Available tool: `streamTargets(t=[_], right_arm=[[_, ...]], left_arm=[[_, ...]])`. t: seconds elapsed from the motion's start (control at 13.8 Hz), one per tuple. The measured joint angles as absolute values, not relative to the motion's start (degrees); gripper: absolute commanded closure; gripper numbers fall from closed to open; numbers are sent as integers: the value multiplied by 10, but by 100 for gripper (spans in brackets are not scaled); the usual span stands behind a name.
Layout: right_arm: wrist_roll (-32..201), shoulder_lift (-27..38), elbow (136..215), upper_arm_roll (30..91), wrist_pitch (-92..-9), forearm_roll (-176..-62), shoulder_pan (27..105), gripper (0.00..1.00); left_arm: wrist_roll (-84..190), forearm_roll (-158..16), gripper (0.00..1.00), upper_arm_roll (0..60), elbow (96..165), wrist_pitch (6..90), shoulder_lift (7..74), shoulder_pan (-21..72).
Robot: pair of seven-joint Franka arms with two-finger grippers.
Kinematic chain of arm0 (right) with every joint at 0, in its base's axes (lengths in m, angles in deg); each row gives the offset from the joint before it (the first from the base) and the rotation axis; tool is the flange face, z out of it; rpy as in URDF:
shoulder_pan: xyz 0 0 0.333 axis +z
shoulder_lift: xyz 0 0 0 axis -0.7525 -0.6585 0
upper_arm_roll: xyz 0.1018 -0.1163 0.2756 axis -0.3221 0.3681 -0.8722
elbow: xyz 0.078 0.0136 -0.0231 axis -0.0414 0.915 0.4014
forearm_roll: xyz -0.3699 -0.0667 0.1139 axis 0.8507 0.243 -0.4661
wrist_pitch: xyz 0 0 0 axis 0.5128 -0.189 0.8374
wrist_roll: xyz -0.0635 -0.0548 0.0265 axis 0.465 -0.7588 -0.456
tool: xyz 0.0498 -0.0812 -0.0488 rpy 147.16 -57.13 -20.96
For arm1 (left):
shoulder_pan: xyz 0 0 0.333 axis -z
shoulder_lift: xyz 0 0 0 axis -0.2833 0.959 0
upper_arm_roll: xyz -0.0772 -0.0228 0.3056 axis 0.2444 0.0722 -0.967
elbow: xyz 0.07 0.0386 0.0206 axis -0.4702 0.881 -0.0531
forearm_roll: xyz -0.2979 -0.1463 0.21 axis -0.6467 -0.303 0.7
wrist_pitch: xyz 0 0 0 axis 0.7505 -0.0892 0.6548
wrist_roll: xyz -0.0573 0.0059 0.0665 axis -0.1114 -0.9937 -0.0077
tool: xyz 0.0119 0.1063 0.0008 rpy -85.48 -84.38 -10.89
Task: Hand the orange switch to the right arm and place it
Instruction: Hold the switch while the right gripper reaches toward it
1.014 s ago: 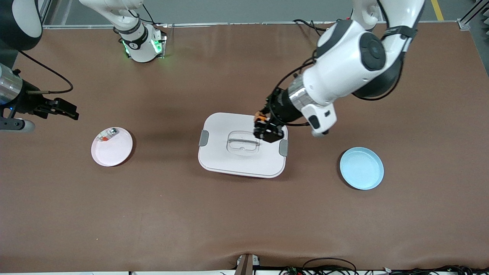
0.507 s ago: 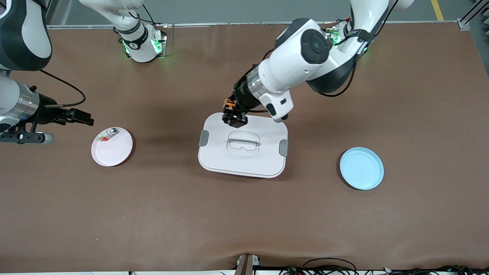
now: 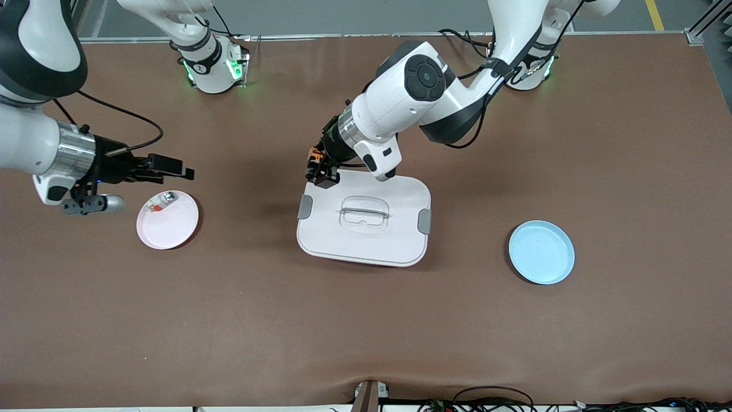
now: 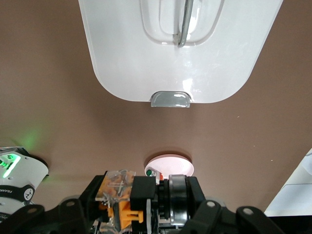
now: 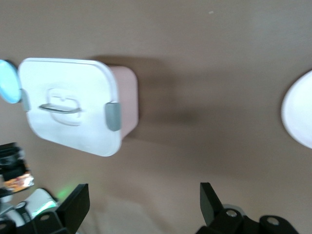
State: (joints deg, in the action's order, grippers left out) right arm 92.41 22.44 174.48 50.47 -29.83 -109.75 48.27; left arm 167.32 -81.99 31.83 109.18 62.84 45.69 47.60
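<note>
1. So far, only the pickup looks done: the left gripper (image 3: pixel 320 174) has its jaws pinched on the orange switch (image 4: pixel 122 210), held in the air over the corner of the white lidded box (image 3: pixel 394 240) toward the right arm's end.
2. The right gripper (image 3: pixel 171 166) hangs over the table just beside the pink plate (image 3: pixel 171 232), jaws spread wide and empty.
3. The two grippers are well apart, so the handover has not begun.
4. What is left, by judgement: bring the grippers together, pass the switch across, then set it down.
5. The pink plate already carries a small clear-and-red piece (image 3: pixel 160 202); the blue plate (image 3: pixel 541 252) lies bare.
</note>
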Motion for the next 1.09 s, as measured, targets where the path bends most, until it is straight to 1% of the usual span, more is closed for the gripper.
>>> streamTargets(t=[0.29,0.51,0.87,1.09], right_arm=[[924,223,1787,505,-339,-1191,485,0],[923,224,1825,505,-381,-1244,503,0],[922,233,1879,502,-492,-1312,587,0],[905,236,1890,502,-522,-1333,622,0]], left_arm=[[1673,-820,76,316,1091,630,458,477],[1673,-820,76,315,1091,631,459,477],[1673,-819,76,314,1091,639,464,477],[1673,-815,76,314,1091,640,464,477]])
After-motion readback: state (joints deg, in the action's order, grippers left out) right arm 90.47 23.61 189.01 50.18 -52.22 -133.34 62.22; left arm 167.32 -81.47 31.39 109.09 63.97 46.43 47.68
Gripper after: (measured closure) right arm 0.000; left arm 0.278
